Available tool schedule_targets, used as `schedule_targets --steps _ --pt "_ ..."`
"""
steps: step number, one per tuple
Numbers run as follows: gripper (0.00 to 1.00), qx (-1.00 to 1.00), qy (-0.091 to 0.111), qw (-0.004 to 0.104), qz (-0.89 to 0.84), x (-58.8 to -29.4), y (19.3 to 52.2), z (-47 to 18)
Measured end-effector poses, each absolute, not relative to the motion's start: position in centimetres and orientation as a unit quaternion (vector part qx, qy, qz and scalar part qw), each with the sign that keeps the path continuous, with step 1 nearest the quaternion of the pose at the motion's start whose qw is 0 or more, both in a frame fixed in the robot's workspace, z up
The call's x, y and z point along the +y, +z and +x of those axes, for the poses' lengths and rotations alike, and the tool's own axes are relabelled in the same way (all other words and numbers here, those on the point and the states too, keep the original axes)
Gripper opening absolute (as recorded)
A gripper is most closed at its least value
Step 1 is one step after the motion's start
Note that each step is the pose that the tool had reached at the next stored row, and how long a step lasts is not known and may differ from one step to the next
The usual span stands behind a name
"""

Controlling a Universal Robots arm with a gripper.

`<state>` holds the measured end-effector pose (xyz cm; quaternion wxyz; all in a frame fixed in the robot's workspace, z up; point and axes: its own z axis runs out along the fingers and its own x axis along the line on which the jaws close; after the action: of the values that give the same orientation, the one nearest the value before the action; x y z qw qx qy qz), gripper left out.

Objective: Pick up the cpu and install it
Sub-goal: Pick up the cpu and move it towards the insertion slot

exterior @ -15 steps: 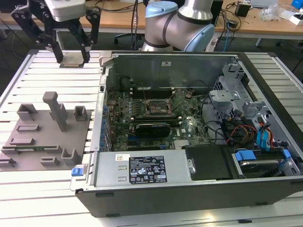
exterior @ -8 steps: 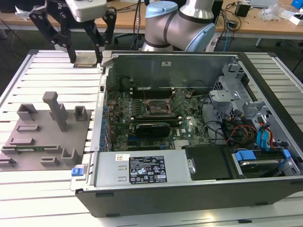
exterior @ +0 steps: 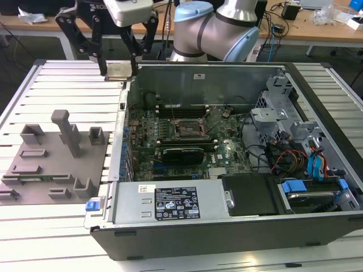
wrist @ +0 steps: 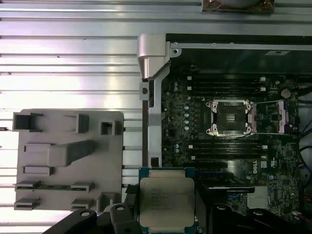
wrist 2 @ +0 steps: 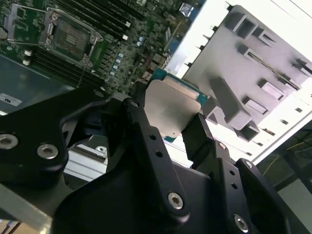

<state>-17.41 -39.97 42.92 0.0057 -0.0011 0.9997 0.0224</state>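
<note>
the gripper [exterior: 119, 71] is clamped on the cpu [exterior: 119, 69], its two black fingers [wrist 2: 146, 136] pressing on opposite edges of the chip, whose silver plate faces the camera in the first wrist view. in the exterior view the cpu sits at about ten o'clock from the open socket [exterior: 187, 128], outside the computer case [exterior: 227, 215] and over the slatted table [exterior: 62, 85]. the grey fixture tray [exterior: 57, 161] lies at about seven o'clock from the gripper, well apart.
</note>
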Motion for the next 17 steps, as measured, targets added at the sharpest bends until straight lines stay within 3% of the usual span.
schedule_targets --steps 17 --pt "0.55 1.000 0.022 0.005 -0.001 -40.0 42.9 -12.3"
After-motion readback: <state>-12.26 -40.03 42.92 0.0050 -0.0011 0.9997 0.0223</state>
